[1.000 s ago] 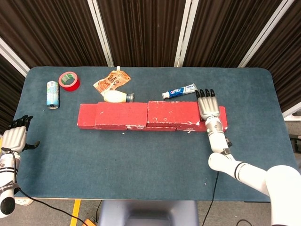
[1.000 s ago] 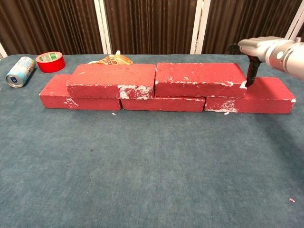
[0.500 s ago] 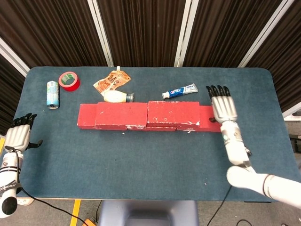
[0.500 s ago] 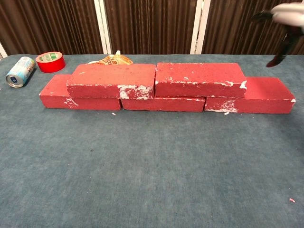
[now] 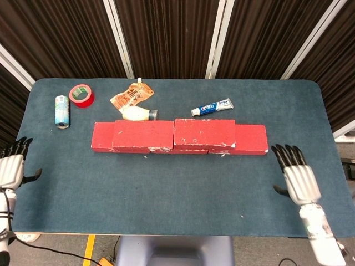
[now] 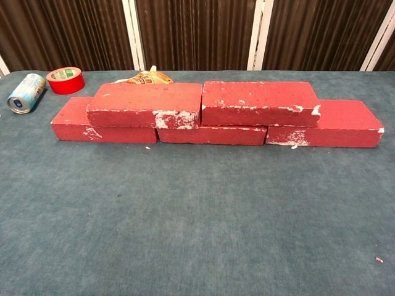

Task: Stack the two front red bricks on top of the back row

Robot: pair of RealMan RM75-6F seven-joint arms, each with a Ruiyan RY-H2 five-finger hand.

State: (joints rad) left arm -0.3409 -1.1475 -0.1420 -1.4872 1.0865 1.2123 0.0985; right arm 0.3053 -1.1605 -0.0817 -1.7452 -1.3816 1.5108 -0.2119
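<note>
Scanning left to right, we see our left hand (image 5: 11, 166) spread and empty at the near-left edge, the two upper bricks (image 6: 203, 103) stacked on the back row (image 6: 213, 132), and our right hand (image 5: 298, 178), withdrawn from the far-right end, splayed near-right, so stacking looks complete.

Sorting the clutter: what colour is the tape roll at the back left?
Red, with a green inner label; the tape roll shows best in the chest view.
</note>
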